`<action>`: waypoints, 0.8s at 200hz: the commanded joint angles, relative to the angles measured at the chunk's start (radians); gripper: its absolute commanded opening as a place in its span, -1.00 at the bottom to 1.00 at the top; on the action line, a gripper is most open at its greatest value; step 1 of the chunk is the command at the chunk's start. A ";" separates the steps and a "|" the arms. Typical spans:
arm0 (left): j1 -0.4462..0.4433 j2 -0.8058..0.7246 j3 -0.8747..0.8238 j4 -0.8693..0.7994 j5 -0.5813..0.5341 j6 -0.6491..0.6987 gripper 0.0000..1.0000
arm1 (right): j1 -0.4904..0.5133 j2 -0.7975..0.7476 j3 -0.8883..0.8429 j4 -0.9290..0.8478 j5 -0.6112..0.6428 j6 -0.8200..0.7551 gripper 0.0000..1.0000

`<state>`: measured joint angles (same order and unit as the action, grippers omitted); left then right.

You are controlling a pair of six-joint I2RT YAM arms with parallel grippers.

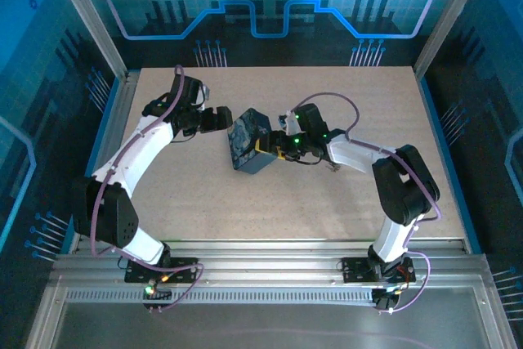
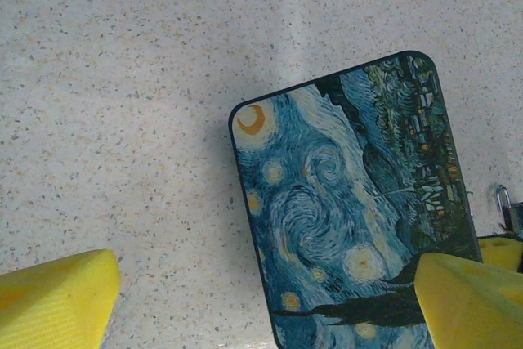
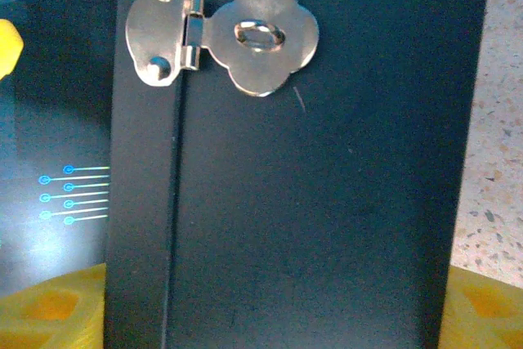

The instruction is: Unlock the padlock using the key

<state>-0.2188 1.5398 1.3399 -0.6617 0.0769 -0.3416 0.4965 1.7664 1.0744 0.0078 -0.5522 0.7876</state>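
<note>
You've got the R gripper (image 1: 275, 145) clamped on the box (image 1: 248, 138), prob. to steady its hasp (image 3: 245, 34). L gripper (image 1: 219, 118) hangs open, empty, beside the box.

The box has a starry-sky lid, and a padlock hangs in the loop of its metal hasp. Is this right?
Not quite. The box has a starry-sky lid, but the loop of its metal hasp is empty; no padlock hangs there. The right wrist view shows it.

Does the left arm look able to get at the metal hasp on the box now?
Probably not directly: the hasp is on the box face turned to the right gripper, which clamps the box, while the open left gripper faces the painted lid on another side.
</note>
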 commanded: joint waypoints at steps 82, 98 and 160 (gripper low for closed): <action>-0.074 -0.031 -0.030 -0.010 0.004 -0.037 0.86 | -0.106 0.020 -0.099 0.029 -0.051 -0.096 0.47; -0.105 -0.004 -0.027 0.000 -0.006 -0.046 0.86 | -0.117 0.026 -0.103 0.020 -0.052 -0.117 0.61; -0.124 0.032 -0.013 0.010 -0.012 -0.063 0.85 | -0.122 0.026 -0.041 -0.158 0.041 -0.277 0.95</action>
<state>-0.3435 1.5681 1.3201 -0.6571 0.0753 -0.3935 0.3840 1.7817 0.9939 -0.0456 -0.5568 0.6098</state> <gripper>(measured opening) 0.924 0.976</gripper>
